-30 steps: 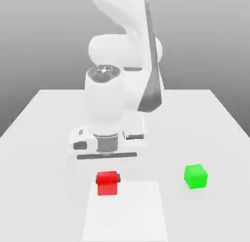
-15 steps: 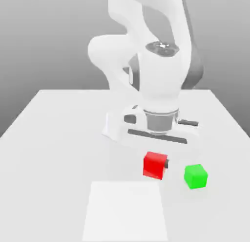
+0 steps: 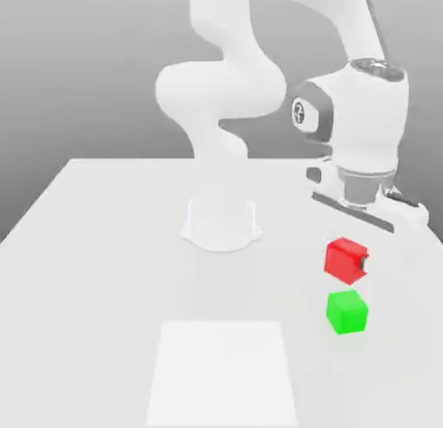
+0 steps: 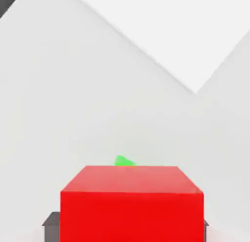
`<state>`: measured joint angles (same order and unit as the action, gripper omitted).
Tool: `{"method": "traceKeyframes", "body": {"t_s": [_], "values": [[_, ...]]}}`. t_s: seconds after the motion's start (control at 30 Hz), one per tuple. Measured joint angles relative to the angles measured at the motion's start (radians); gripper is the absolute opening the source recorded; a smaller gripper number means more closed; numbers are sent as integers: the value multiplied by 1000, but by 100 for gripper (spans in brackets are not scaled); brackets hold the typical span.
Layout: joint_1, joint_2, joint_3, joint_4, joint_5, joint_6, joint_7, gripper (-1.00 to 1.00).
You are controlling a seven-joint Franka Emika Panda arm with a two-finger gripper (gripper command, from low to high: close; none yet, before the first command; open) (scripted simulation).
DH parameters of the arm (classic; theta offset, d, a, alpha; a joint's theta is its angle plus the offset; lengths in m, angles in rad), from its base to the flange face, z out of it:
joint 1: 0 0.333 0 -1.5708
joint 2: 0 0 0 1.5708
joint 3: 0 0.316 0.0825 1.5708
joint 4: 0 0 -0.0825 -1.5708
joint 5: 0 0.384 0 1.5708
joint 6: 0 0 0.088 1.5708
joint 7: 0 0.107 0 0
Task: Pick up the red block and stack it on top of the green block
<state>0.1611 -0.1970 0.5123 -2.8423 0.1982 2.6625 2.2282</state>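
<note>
In the exterior view's right half, the gripper (image 3: 350, 262) holds the red block (image 3: 344, 259) clamped between its fingers, lifted clear of the white table (image 3: 95, 271), directly above the green block (image 3: 347, 311) with a gap between. From the hand view, the red block (image 4: 131, 202) hides all but a green block (image 4: 123, 161) sliver.

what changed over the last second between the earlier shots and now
The gripper carried the small matte red cube up off the white table and across toward the exterior view's right; it now hangs in the air above the small matte green cube, apart from it. The jaws are shut on the red cube. The green cube and the pale square patch stayed put.
</note>
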Motion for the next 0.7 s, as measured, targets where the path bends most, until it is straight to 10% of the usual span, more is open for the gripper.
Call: {"method": "traceKeyframes", "body": {"t_s": [0.7], "values": [[-106, 260, 21, 12, -379, 220, 290, -100]]}}
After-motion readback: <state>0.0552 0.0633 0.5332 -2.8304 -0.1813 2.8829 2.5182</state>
